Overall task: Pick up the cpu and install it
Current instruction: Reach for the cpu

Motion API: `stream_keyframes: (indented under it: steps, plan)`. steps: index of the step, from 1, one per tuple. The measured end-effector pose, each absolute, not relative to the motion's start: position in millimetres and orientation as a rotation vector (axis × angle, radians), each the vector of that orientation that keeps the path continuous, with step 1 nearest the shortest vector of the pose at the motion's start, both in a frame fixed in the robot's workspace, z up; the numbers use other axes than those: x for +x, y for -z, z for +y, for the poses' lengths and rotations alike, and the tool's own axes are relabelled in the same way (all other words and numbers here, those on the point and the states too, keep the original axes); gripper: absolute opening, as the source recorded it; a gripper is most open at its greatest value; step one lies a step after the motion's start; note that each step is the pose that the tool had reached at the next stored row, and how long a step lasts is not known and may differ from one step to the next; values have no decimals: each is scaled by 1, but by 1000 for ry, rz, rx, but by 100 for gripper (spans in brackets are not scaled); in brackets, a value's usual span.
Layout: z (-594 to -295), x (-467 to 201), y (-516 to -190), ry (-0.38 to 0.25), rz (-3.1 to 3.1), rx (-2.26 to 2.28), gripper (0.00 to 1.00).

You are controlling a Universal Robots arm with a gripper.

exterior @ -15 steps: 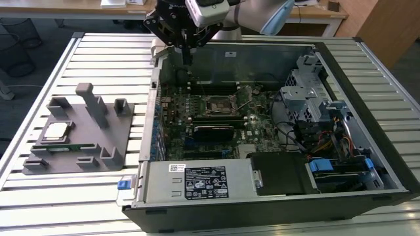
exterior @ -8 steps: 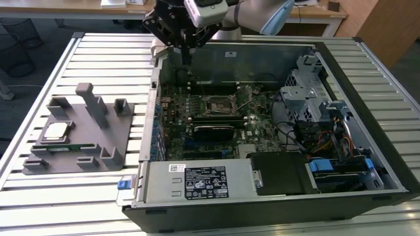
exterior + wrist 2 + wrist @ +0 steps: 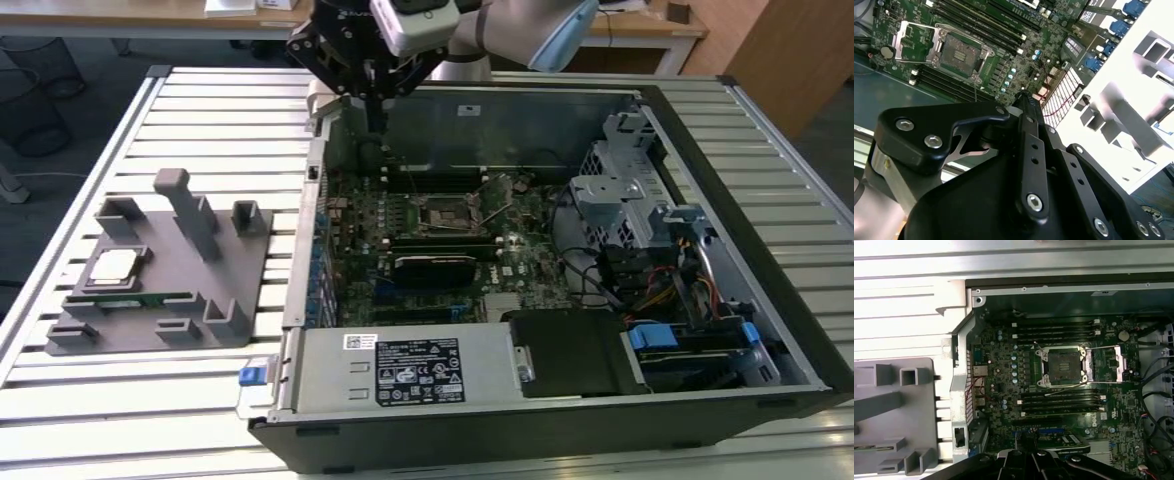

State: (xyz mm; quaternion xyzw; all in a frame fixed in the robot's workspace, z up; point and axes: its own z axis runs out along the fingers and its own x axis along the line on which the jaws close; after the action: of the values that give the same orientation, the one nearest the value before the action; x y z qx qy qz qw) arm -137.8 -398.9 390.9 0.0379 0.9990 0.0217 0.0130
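black end effector (image 3: 378, 126) clenched, tips partly hidden; shiny silver square cpu (image 3: 114, 267) sits on grey plastic tray (image 3: 134, 336) on slatted metal counter (image 3: 200, 110).

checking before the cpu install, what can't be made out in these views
- cpu: too small in the exterior view to tell its corner marks.
- socket: contacts too fine in both wrist views.
- tray: glare-washed in the second wrist view, cut off by the first's edge.
- board behind the hand: hidden in the second wrist view.
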Motion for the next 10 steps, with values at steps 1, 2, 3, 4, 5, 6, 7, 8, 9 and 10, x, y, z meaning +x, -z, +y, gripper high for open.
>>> stream_keyframes:
  steps: [1, 2, 3, 4, 5, 6, 7, 8, 9, 10]
  plan:
    - [-399, -138, -391, -68, 3113, 118, 11]
    - [-399, -138, -391, -68, 3113, 118, 11]
    - [-399, -139, -391, -68, 3113, 118, 11]
    - [-399, -139, -391, -68, 3113, 118, 11]
    - [-399, -139, -391, -68, 3113, 118, 11]
    - [-399, -139, -391, -68, 3113, 118, 11]
    - [-399, -140, -390, -68, 3113, 118, 11]
    - [-399, -140, -390, -68, 3113, 118, 11]
    - [-399, -140, -390, -68, 3113, 118, 11]
    - [-399, -140, -390, -68, 3113, 118, 11]
